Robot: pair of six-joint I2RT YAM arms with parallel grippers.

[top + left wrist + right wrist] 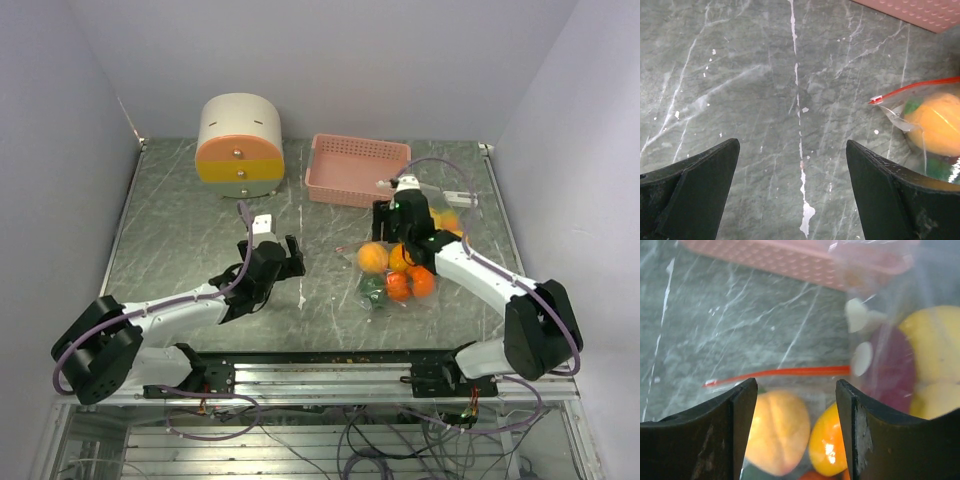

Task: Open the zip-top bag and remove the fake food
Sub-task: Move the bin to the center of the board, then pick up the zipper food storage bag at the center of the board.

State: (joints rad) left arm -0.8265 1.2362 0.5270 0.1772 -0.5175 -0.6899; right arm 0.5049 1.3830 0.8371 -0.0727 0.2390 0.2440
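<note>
1. The zip-top bag (395,282) lies on the worktop (180,220) right of centre in the top view, just below the pink basket (357,168).
2. Some of the fake food (373,258) sits inside the bag. Orange, red and green pieces show from above, and the right wrist view adds a yellow and a dark purple one at its right edge, outside this bag and behind other clear plastic. No piece can be seen loose on the worktop.
3. The red zip strip (790,372) runs as one thin line across the bag's mouth. It looks closed, though the pictures do not settle that.
4. The left end effector (792,145) is spread wide, with only bare worktop between its fingers. It sits left of the bag and apart from it. The bag's corner and the end of the strip show at the right edge of the left wrist view.
5. The right end effector (796,385) hovers over the bag with its jaws moderately apart, clamping nothing that can be seen. The strip lies just beyond its tips.
6. Judged from this, the opening step is in hand and removal has not begun. The next move calls for fine pinches on the thin film at the strip, one on each side, clear of the fruit, then pulling the two sides apart.
</note>
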